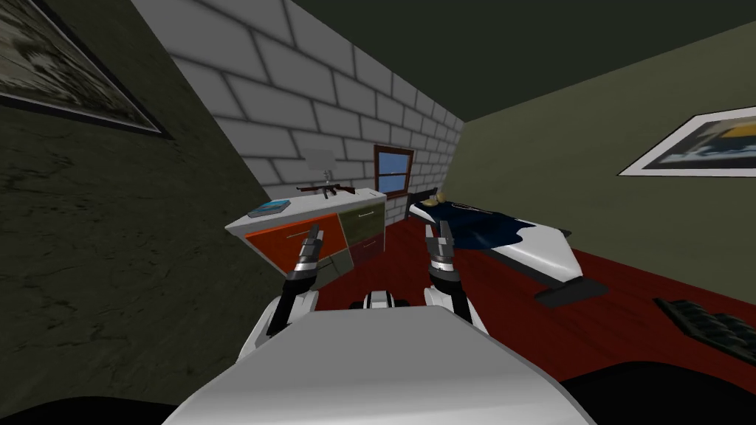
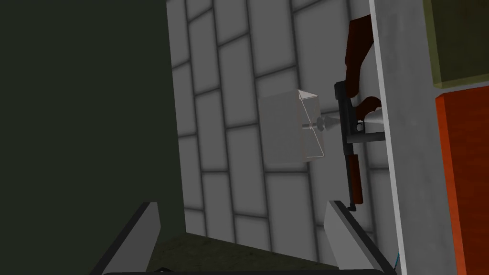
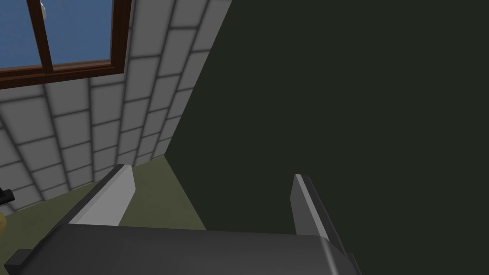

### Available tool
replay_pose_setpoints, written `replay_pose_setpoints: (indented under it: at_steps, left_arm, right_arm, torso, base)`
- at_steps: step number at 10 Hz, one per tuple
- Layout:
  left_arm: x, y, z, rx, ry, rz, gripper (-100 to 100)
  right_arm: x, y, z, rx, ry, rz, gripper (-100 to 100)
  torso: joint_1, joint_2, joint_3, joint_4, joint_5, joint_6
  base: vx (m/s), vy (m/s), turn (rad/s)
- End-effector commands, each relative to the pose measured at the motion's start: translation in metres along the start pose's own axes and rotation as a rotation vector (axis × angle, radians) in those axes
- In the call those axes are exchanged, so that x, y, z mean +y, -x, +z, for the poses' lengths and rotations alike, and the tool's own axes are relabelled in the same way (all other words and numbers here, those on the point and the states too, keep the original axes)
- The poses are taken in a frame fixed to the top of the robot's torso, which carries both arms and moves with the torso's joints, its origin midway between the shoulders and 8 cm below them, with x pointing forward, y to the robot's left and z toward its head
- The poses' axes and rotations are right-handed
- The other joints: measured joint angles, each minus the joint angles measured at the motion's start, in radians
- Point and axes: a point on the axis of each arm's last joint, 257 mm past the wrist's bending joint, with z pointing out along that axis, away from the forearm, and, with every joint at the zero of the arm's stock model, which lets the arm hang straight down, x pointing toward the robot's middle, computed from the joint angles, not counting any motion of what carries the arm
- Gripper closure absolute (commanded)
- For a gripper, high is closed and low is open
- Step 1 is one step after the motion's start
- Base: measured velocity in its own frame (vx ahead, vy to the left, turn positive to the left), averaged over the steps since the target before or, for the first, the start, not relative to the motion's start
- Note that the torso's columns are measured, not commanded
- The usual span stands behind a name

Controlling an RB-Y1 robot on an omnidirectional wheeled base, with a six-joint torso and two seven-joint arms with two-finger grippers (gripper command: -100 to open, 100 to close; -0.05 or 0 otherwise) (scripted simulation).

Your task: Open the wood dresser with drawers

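Note:
The dresser (image 1: 255,221) stands against the brick wall on my left, with a white top and coloured fronts. Its orange drawer (image 1: 284,245) is nearest, an olive drawer (image 1: 363,218) lies beyond it, and a dark red one (image 1: 367,251) sits below; all sit flush. My left gripper (image 1: 314,235) hovers open well short of the orange drawer, holding nothing. The left wrist view has the open left gripper (image 2: 241,224) and, farther off, the dresser's white top edge (image 2: 401,143) and orange front (image 2: 465,181). My right gripper (image 1: 438,235) is raised over the floor, its fingers (image 3: 112,195) open and empty.
On the dresser top lie a blue book (image 1: 269,207), a toy gun (image 1: 327,189) and a pale lamp (image 1: 319,161). A bed (image 1: 546,254) with dark bedding runs along the right. A dark flat object (image 1: 701,321) lies on the red floor.

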Motion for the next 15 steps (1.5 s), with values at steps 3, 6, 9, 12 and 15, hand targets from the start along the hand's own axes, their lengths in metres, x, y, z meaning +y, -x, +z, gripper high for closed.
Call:
replay_pose_setpoints:
  at_steps: [3, 6, 9, 12, 15]
  left_arm:
    - [0.047, 0.006, -0.005, 0.008, 0.088, 0.008, -100]
    - [0.075, 0.012, -0.012, -0.016, 0.144, -0.005, -100]
    - [0.105, 0.020, -0.019, -0.029, 0.203, -0.009, -100]
    - [0.136, 0.031, -0.028, -0.028, 0.262, 0.004, -100]
    - [0.160, 0.039, -0.037, -0.053, 0.312, -0.009, -100]
  right_arm:
    - [0.000, 0.000, 0.000, 0.000, 0.000, 0.000, 0]
    - [0.000, 0.000, 0.000, 0.000, 0.000, 0.000, 0]
    - [0.000, 0.000, 0.000, 0.000, 0.000, 0.000, 0]
    - [0.000, 0.000, 0.000, 0.000, 0.000, 0.000, 0]
    - [0.000, 0.000, 0.000, 0.000, 0.000, 0.000, 0]
  torso:
    - [0.003, 0.003, 0.002, 0.001, 0.001, 0.000]
    - [0.003, 0.008, 0.004, 0.002, 0.001, 0.000]
    - [0.000, 0.003, 0.001, 0.001, 0.000, 0.000]
    - [0.006, 0.005, 0.003, 0.002, 0.002, 0.000]
    - [0.002, 0.004, 0.002, 0.001, 0.001, 0.000]
  base:
    - [0.209, -0.126, 0.077]
    - [0.169, -0.135, 0.069]
    - [0.192, -0.188, 0.085]
    - [0.176, -0.140, 0.072]
    - [0.190, -0.153, 0.075]
